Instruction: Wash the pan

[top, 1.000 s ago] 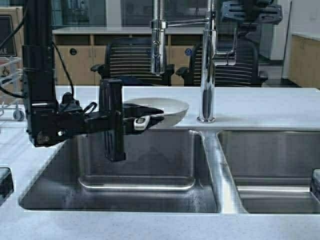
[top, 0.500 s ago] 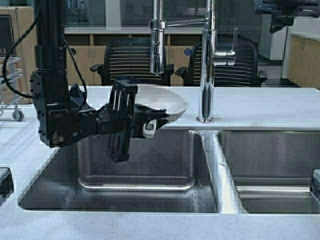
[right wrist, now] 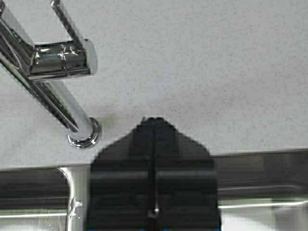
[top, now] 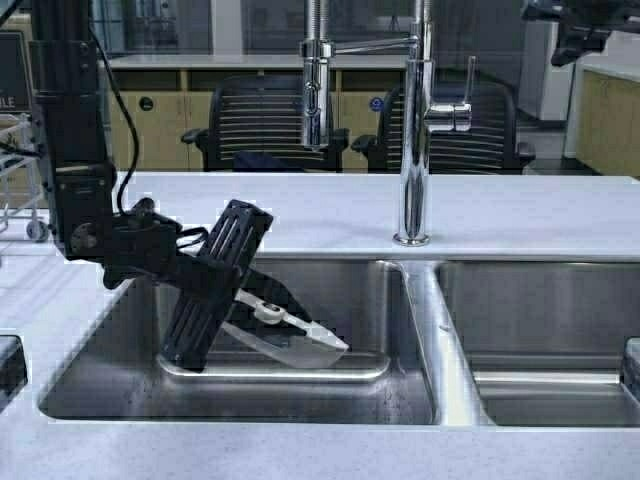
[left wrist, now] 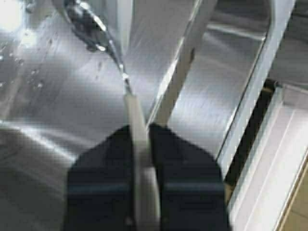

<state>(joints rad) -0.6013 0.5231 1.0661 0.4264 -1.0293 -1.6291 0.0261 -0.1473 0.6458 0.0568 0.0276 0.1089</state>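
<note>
Nearest to us, the light speckled table (top: pixel 250 455) frames a double steel sink (top: pixel 300 300). Down in the left basin our left gripper (top: pixel 262 312) is clenched on the short white handle of the pan (top: pixel 295 343); the left wrist view shows the handle (left wrist: pixel 139 144) pinched tight between the two dark fingers (left wrist: pixel 101 187). We hold the pan tilted, its far edge low near the basin floor, toward the middle of the left basin. Behind the divider between the basins stands the tall chrome faucet (top: pixel 413 140), its spray head (top: pixel 317 85) hanging above the left basin. Our right gripper (right wrist: pixel 153 126) hovers high at the far right, fingers pressed together on nothing, above the table just right of the faucet base (right wrist: pixel 84 134). Beyond the table stand two dark office chairs (top: pixel 262 125).
</note>
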